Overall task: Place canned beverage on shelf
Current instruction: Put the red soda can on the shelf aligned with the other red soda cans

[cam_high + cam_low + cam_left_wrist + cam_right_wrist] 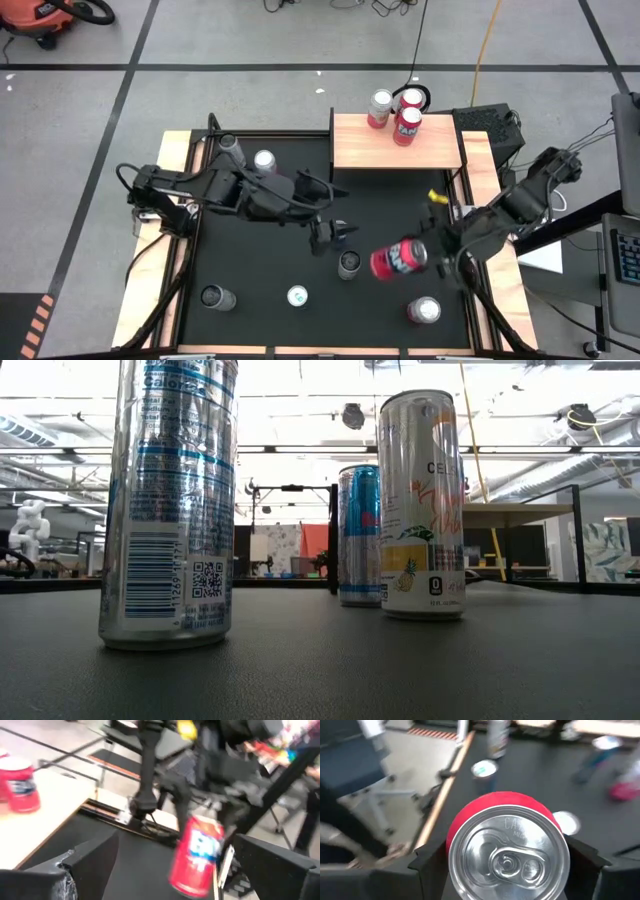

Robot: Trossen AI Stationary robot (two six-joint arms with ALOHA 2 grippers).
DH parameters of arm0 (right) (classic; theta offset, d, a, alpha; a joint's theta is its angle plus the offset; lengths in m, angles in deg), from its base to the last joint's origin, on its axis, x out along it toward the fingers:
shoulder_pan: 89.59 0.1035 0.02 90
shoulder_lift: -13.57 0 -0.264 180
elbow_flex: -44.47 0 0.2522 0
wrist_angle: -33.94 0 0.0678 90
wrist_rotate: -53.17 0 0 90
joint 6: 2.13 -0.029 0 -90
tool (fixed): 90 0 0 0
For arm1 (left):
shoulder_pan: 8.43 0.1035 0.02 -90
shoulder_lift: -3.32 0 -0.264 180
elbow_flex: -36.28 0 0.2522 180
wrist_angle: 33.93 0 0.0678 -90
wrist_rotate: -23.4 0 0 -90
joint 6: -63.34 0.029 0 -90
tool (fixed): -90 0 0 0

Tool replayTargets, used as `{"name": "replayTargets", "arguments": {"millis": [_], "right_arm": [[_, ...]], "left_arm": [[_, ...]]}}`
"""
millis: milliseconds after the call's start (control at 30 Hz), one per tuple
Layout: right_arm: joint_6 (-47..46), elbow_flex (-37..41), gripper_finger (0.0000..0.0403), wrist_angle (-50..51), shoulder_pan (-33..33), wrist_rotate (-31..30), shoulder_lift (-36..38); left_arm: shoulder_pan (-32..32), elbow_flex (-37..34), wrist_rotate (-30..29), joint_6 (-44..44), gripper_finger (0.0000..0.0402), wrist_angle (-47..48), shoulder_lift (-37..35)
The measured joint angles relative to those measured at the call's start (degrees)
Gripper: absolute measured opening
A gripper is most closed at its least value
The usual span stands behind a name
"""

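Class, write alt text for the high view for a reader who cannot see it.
Seen from above, the right gripper holds a red can tilted above a black table, while the open left gripper hovers mid-table. Three cans stand on a wooden shelf at the far edge; others dot the table.

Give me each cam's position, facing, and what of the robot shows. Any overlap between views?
High: overhead, straight down on the table; both arms, left gripper open mid-table, right gripper holding the red can, shelf at the far edge.
Low: table height, level across the mat past a white pineapple can; no arm shows.
Left wrist: past its own fingers toward the right arm.
Right wrist: down onto the held can's lid, fingers either side.
Shared: the red can shows in the high and both wrist views.
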State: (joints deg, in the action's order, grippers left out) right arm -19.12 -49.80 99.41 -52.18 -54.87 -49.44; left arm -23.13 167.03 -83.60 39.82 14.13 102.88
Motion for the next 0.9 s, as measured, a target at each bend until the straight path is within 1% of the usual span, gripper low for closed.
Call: {"name": "replayTargets", "arguments": {"millis": [100, 200, 333, 600, 900], "right_arm": [[1.7, 0.0, 0.0274, -0.3, -1.1, -3.6, 1.4], [2.3, 0.0, 0.0274, -0.5, -2.4, -5.0, 2.4], [2.7, 0.0, 0.0274, -1.5, -4.3, -5.8, 3.3], [3.0, 0.0, 0.0274, -5.2, -7.4, -5.9, 4.8], [1.9, 0.0, 0.0274, -5.6, -9.4, -5.9, 5.2]], "left_arm": [[0.2, 0.0, 3.5, -0.2, 0.0400, -1.5, 0.9], [0.3, 0.0, 6.3, -1.6, 0.0400, -0.2, 1.0], [0.5, 0.0, 6.2, 0.0, 0.0400, 0.0, 1.7], [1.6, 0.0, 6.2, 1.7, 0.0400, 4.4, 2.4], [2.7, 0.0, 4.3, 6.4, 0.0400, 3.2, 7.1]]}}
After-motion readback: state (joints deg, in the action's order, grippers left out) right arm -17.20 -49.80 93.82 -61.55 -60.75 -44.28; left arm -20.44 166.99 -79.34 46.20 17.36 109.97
